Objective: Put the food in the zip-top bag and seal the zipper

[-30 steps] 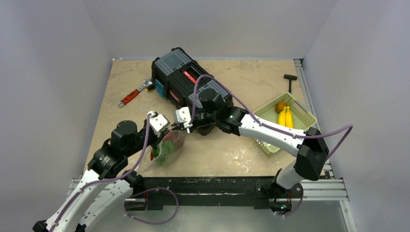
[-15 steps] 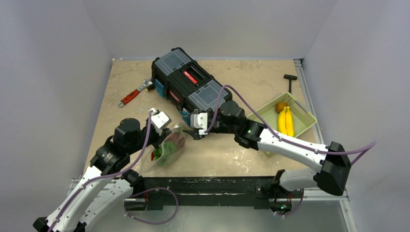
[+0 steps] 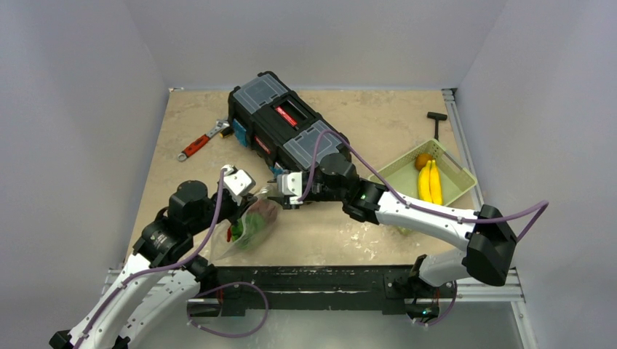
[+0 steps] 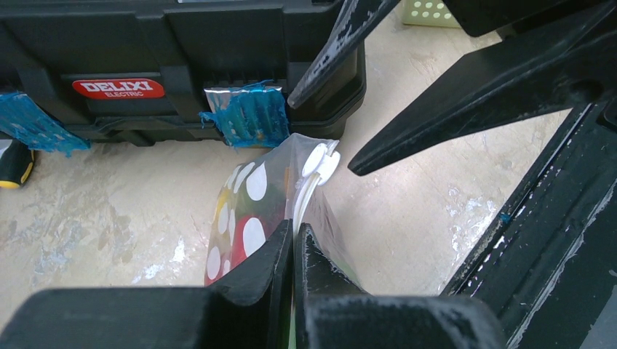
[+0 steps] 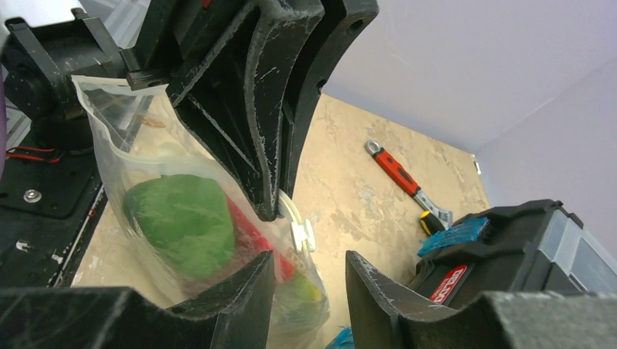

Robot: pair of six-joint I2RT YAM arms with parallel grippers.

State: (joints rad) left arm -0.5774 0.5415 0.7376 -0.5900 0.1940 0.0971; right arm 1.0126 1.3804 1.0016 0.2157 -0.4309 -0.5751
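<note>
Right gripper (image 3: 282,190) had swung back leftward toward the bag since half a second earlier, jaws parted, holding nothing. Just left of it, at centre-left of the overhead view, the left gripper (image 3: 245,193) was clenched on the zipper (image 4: 304,196) of the zip-top bag (image 3: 251,227), with the food (image 5: 178,222) inside. The zipper's long axis ran from that pinch towards the right gripper, its white slider (image 5: 302,236) just short of the open gap.

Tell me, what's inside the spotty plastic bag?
Inside the bag, a big green toy food and a red one beside it show through. The right pincer covers the bag's bottom, so anything more there is hidden.
</note>
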